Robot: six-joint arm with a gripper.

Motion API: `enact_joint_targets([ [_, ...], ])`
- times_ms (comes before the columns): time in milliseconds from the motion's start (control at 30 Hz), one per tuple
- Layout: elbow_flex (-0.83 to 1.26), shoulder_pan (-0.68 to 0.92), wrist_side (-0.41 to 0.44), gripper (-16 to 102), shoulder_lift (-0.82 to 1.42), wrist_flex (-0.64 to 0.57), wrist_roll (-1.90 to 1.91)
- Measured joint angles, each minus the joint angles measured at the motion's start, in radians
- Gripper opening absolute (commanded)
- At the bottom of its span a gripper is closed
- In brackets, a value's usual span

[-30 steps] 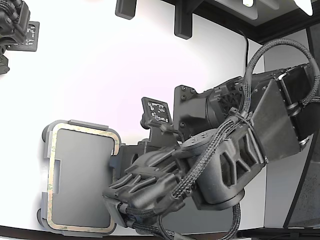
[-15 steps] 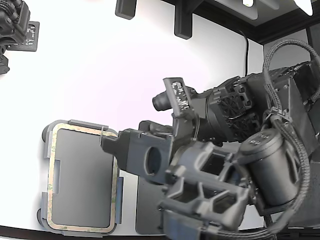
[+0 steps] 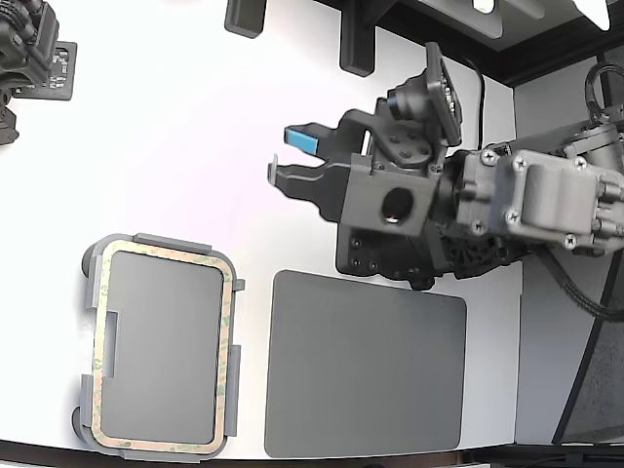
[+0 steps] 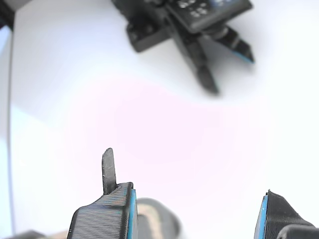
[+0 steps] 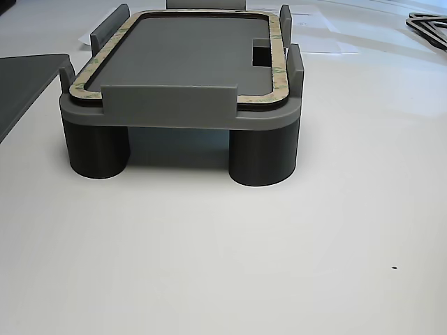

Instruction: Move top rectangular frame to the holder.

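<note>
The beige-tan rectangular frame (image 3: 230, 322) lies flat inside the light grey holder (image 3: 161, 241) at the exterior view's lower left. In the other view the frame (image 5: 276, 49) sits within the holder's raised tabs (image 5: 167, 105), and the holder stands on round legs. My gripper (image 3: 290, 161) is open and empty, with blue pads. It hovers over bare table above and to the right of the holder in the exterior view, apart from it. In the wrist view the fingertips (image 4: 107, 214) hold nothing between them.
A darker grey flat mat (image 3: 366, 366) lies right of the holder in the exterior view. A second arm's gripper (image 3: 29, 49) sits at the far top left and shows in the wrist view (image 4: 199, 25). Dark brackets (image 3: 356, 44) stand at the table's back edge.
My arm has swung up and away from the holder toward the exterior view's upper right. The frame stays in the holder. The mat is now uncovered.
</note>
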Motion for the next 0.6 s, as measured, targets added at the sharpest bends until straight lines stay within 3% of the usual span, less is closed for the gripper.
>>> enact_joint_targets([
  [400,0.408,-0.041,-0.017,100,0.499,0.035,-0.462],
  [600,0.518,-0.041,-0.038,100,0.549,0.023,-0.456],
])
